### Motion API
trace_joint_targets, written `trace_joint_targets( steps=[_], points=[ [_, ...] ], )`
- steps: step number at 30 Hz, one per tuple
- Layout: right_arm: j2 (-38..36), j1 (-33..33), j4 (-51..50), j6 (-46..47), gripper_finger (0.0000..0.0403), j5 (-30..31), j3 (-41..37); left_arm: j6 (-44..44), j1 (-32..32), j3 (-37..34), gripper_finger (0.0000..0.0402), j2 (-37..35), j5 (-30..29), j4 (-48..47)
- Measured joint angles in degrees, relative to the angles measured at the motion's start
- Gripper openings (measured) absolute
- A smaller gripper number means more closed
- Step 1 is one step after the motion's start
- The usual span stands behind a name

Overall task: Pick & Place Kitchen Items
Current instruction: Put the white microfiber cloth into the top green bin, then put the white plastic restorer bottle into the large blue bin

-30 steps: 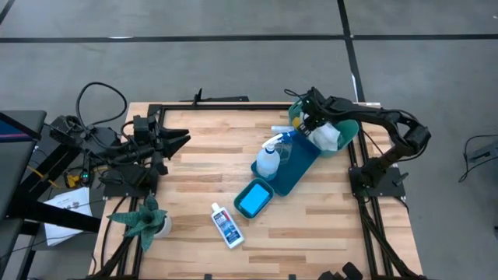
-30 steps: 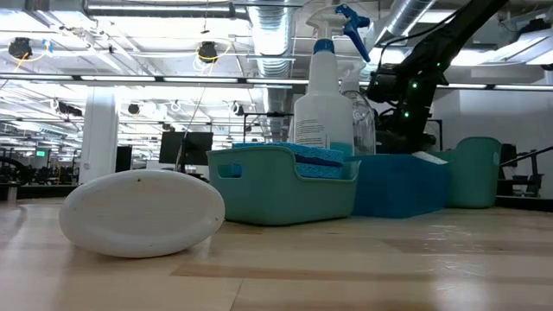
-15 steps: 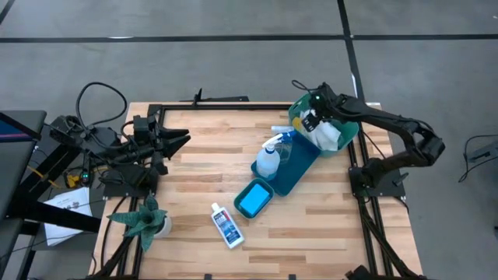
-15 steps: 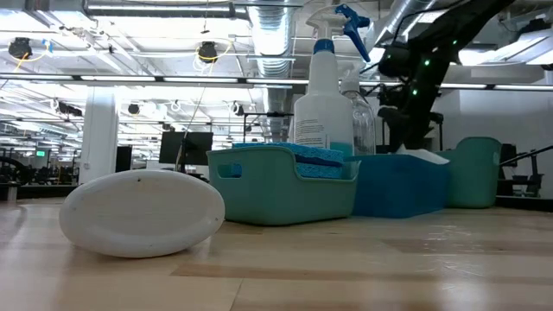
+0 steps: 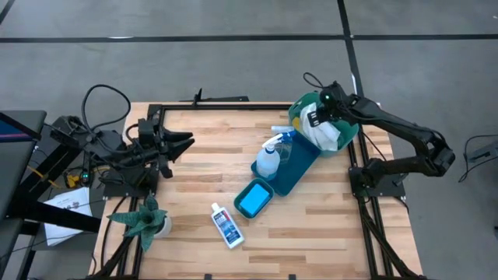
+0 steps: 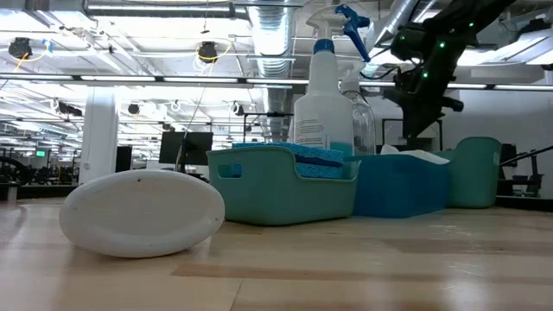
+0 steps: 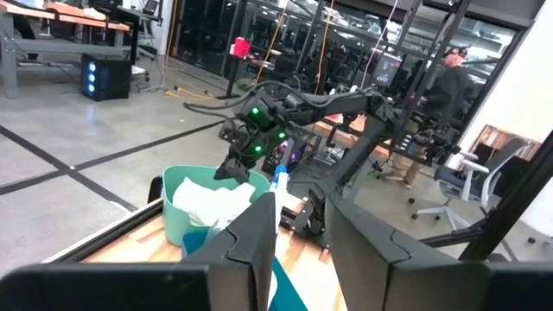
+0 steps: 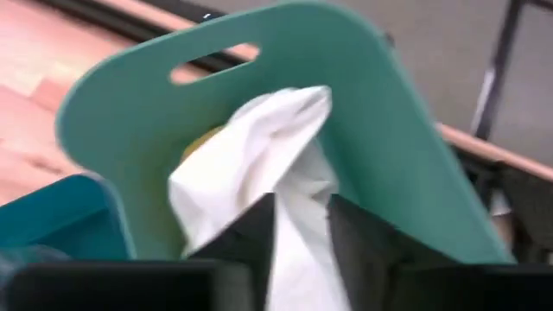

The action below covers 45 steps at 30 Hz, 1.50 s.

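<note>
The right gripper is now hanging higher over the green bin than it was 1 second ago, when it was down among the contents, and the right arm is reaching farther out to the side. Its fingers are standing close together with a narrow gap, and the white cloth is showing through that gap; whether they are pinching it I cannot tell. The cloth is lying in the bin, with a yellow pad mostly hidden behind it. The left gripper is waiting over the table's left side, its jaws a little apart on nothing. The spray bottle and clear bottle are standing in the blue tray, the sponge is sitting in the small teal tub, and the small bottle is lying on the table.
</note>
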Motion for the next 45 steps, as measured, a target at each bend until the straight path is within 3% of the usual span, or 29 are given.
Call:
trace_joint_targets(
  steps=[4, 11, 28, 34, 45],
  points=[
    [1.0, 1.2, 1.4, 0.0, 0.0013, -4.0, 0.0, 0.1, 0.1, 0.0, 0.0099, 0.4, 0.0, 0.2],
    [3.8, 2.3, 4.0, 1.1, 0.0002, -7.3, 0.0, 0.0, 0.1, 0.0, 0.0099, 0.4, 0.0, 0.4],
    [17.5, 2.0, 4.7, 1.3, 0.0, -5.4, 0.0, -0.1, 0.1, 0.0, 0.0099, 0.3, 0.0, 0.4],
    [12.8, 2.1, 4.8, 2.3, 0.0, -4.4, 0.0, 0.0, 0.1, 0.0, 0.0099, 0.3, 0.0, 0.8],
    [-4.7, 2.7, -1.1, 6.0, 0.0, -3.4, 0.0, 1.0, 0.1, 0.0, 0.0099, 0.3, 0.0, 0.9]
  ],
)
